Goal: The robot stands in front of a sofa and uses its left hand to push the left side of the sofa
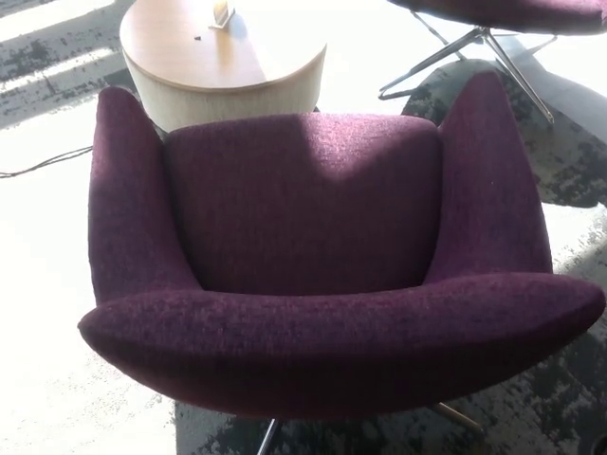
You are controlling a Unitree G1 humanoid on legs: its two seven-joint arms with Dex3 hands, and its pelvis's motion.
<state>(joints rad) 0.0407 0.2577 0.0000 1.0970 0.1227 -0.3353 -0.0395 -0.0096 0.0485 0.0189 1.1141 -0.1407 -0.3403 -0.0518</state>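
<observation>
A purple sofa (pixel 313 246) (really a one-seat lounge piece with winged arms) fills the head view, seen from behind and above, its padded back rim running across the bottom of the picture and the seat opening away toward the top. Its left armrest (pixel 128 190) rises at the picture's left, the side the task names, and stands free of anything beside it, so a push there would meet only upholstery. Neither the left hand nor the right hand shows anywhere, so whether their fingers are spread or closed cannot be told. Judging from that, the push has not begun: the left arm must first come in from the left edge and reach the armrest's outer face.

Beyond the seat stands a round wooden table (pixel 190 57) with a small pale object (pixel 223 14) on top, close to the sofa's front, probably set there for someone seated. A thin cable (pixel 47 163) trails over the bright floor at left. A second purple chair (pixel 512 14) with splayed metal legs (pixel 474 52) sits at upper right, well apart.
</observation>
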